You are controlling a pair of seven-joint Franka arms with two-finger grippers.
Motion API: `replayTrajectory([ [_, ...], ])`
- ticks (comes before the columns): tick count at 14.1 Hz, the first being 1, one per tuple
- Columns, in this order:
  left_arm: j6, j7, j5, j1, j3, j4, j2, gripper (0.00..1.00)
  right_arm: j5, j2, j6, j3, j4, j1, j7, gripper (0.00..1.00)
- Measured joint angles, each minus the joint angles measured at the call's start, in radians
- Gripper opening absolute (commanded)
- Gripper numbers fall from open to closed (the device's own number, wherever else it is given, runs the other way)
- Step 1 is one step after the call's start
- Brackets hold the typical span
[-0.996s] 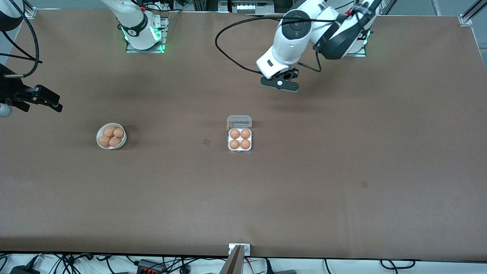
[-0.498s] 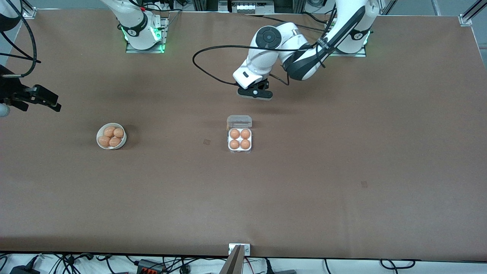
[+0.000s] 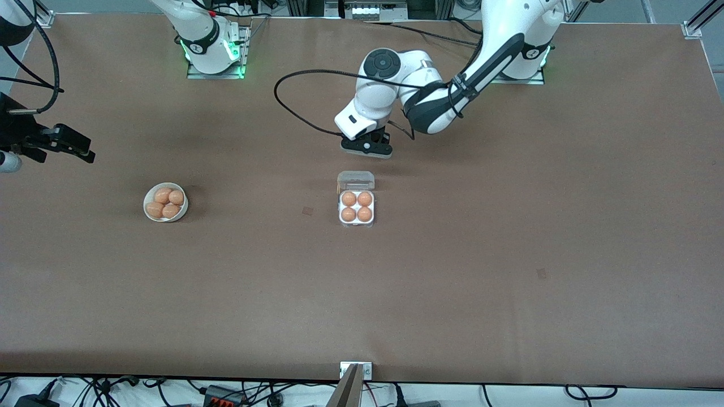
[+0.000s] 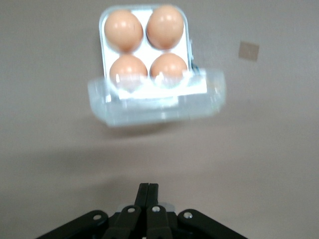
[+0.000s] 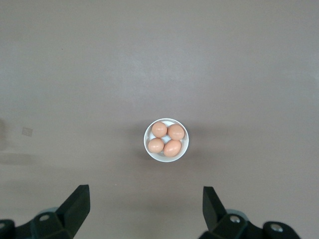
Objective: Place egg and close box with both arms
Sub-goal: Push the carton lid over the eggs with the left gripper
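The box (image 3: pixel 356 223) stands mid-table with its clear lid (image 3: pixel 356 181) swung open on the side toward the robots' bases. An orange-brown egg (image 3: pixel 349 199) sits in every cell. My left gripper (image 3: pixel 366 148) hangs shut and empty over the bare table beside the open lid. Its wrist view shows the lid (image 4: pixel 157 104), the tray (image 4: pixel 102 52), four eggs (image 4: pixel 124 29) and the gripper (image 4: pixel 148 185) with both black fingers pressed together. My right gripper (image 3: pixel 73 148) waits high at the right arm's end, open. In its wrist view the gripper (image 5: pixel 146 199) holds nothing.
A round white bowl (image 3: pixel 181 215) with several more eggs (image 3: pixel 169 210) sits toward the right arm's end of the table. It appears small in the right wrist view as bowl (image 5: pixel 166 158) and eggs (image 5: pixel 172 148). A black cable loops off the left arm.
The left arm has swung toward the right arm's end of the table and come down close to the box's open lid, gripper still shut. The right gripper has barely shifted.
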Motion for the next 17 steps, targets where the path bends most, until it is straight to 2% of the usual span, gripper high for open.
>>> replayTrajectory([
  [4, 0.023, -0.039, 0.099, -0.003, 0.022, 0.058, 0.078, 0.01, -0.001, 0.000, -0.001, 0.000, 0.000, 0.000, 0.000, 1.00],
  [9, 0.049, -0.051, 0.204, -0.004, 0.042, 0.154, 0.127, 0.01, -0.001, 0.000, -0.006, -0.001, 0.000, -0.001, 0.000, 1.00],
  [17, 0.014, -0.052, 0.224, 0.008, 0.047, 0.208, 0.150, 0.01, -0.001, 0.000, -0.025, 0.000, 0.000, 0.000, 0.000, 1.00],
])
